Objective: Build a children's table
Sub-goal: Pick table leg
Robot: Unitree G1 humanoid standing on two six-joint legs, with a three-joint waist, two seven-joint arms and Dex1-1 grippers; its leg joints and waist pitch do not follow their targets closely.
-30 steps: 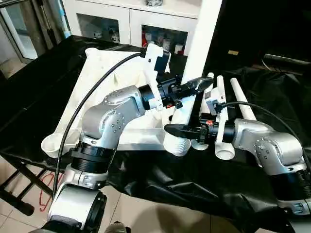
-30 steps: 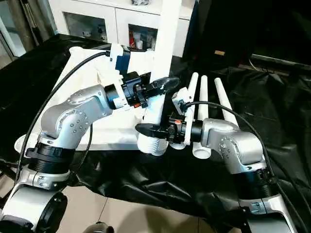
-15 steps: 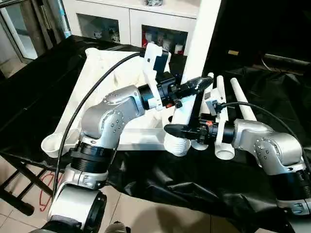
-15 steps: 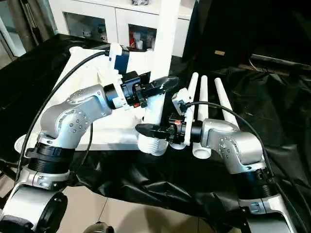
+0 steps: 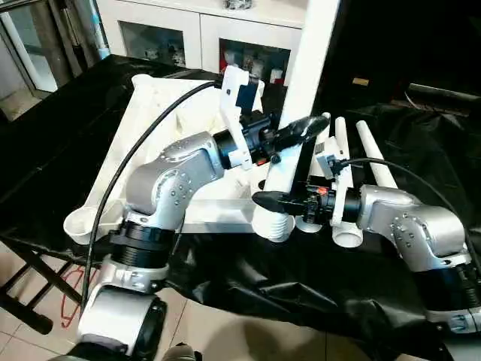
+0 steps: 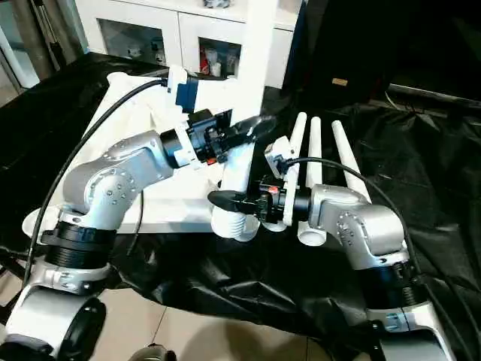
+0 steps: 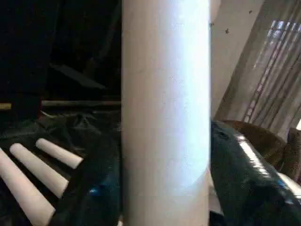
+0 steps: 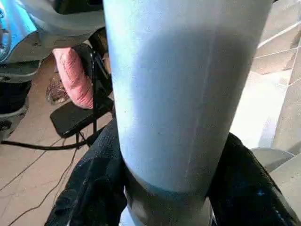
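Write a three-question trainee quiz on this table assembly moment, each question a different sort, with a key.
1. True or false: both grippers are at the upright leg.
2. How many legs lie flat on the black cloth?
 A. one B. three C. five
3. Fill in: the right gripper is ___ the left gripper on the leg.

Key: 1 true; 2 B; 3 below.

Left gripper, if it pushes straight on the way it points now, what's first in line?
The upright table leg. The left gripper already has it between its fingers, so it meets the leg at once; past it lie three loose legs, depth unclear.
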